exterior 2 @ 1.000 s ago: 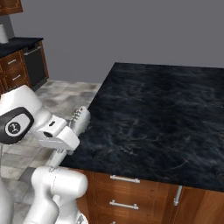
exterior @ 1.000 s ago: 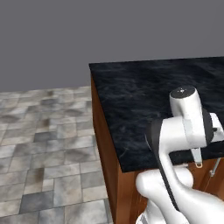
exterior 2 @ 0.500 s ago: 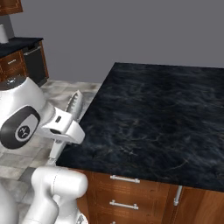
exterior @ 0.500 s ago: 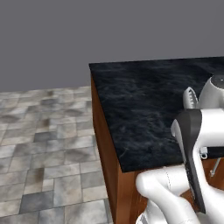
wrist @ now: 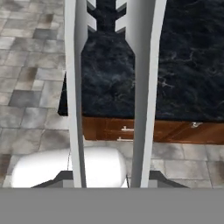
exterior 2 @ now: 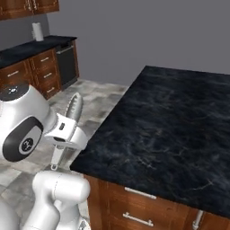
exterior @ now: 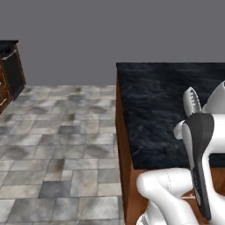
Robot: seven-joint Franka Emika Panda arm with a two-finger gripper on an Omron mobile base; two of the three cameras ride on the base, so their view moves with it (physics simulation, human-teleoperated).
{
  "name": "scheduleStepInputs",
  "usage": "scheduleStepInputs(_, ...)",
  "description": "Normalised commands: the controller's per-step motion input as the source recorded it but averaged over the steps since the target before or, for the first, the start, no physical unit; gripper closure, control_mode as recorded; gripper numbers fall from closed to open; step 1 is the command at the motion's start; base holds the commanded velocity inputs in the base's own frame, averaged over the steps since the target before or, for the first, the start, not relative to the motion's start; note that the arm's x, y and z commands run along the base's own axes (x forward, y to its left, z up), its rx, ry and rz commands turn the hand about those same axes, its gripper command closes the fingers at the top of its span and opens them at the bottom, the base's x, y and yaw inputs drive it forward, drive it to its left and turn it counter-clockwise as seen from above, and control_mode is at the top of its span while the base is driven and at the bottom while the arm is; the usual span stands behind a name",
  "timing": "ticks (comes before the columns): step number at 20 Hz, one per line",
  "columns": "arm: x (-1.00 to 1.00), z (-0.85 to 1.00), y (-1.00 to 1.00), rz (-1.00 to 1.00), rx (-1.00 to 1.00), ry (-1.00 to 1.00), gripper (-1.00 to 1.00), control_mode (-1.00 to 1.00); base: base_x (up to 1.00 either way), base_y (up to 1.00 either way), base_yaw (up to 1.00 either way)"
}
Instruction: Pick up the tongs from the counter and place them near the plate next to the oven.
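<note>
My gripper is shut on the tongs, slim silver-grey metal, and holds them in the air beside the left front corner of the counter. The tongs' toothed tip points up next to my arm over the black marbled top. In the hand view the two long arms of the tongs run from my gripper up the picture, across the counter's edge and its wooden drawers. The plate and the oven are out of view.
Grey tiled floor spreads to the left of the counter. Along the far left wall stand brown cabinets with a black top, a dark appliance front and a white roll.
The whole picture has shifted, so the base has moved: the counter sits further right and the far cabinets have come closer. The arm still holds the tongs, tip now higher.
</note>
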Motion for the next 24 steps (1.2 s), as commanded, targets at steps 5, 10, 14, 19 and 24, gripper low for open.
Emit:
scheduleStepInputs(5,0.00,0.00,0.00,0.00,0.00,0.00,1.00,1.00,0.14,0.06,0.48)
scheduleStepInputs(10,0.00,0.00,0.00,0.00,0.00,0.00,1.00,1.00,0.19,0.00,0.48)
scheduleStepInputs(14,0.00,0.00,0.00,0.00,0.00,0.00,1.00,1.00,0.48,0.19,0.48)
scheduleStepInputs(19,0.00,0.00,0.00,0.00,0.00,0.00,1.00,1.00,0.51,0.29,0.51)
scheduleStepInputs(24,0.00,0.00,0.00,0.00,0.00,0.00,1.00,1.00,0.58,0.31,0.45)
